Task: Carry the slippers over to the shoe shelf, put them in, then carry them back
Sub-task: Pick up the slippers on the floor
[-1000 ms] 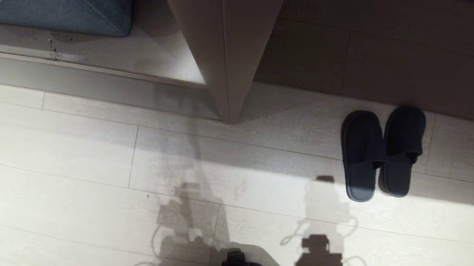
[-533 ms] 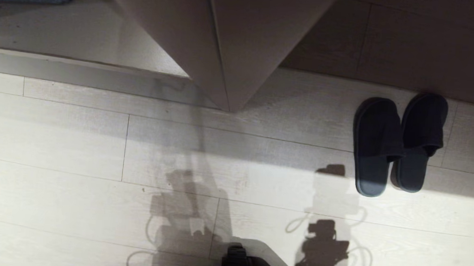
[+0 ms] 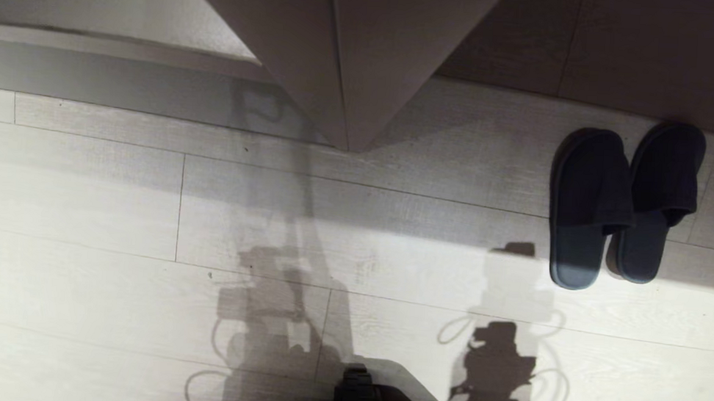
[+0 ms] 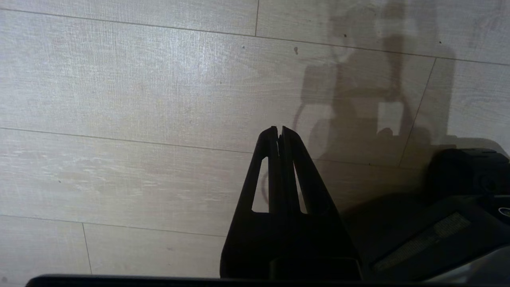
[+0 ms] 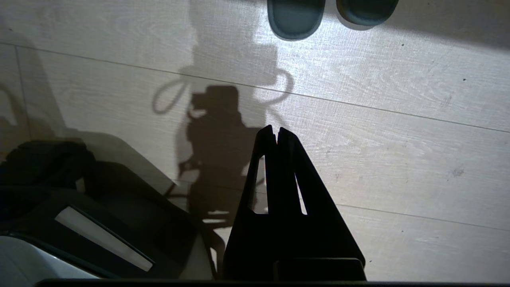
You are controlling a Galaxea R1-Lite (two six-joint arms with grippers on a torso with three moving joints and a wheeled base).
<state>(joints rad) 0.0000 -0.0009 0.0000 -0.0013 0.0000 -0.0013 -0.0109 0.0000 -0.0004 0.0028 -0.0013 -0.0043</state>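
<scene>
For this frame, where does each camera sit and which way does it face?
Head: high, looking down at floor, slippers, shelf; robot base edge shows.
Left wrist: behind shut left tool, facing bare floor.
Right wrist: behind shut right tool, facing floor; slipper heels at frame edge.
Shared: slippers in head and right wrist views.

— What colours do we see on the pair of soft fabric slippers?

— We see dark grey-black uppers, with blue-grey insoles at the heels where light falls on them.

— And the plank floor?

— We read it as pale whitish-grey wood grain, with thin dark seams and grey shadows lying across it.

— The laminate shoe shelf?

— Taupe panels, we'd say, above a paler base board.

— And the two claws?

— Both the left claw and the right claw look plain black to us.
</scene>
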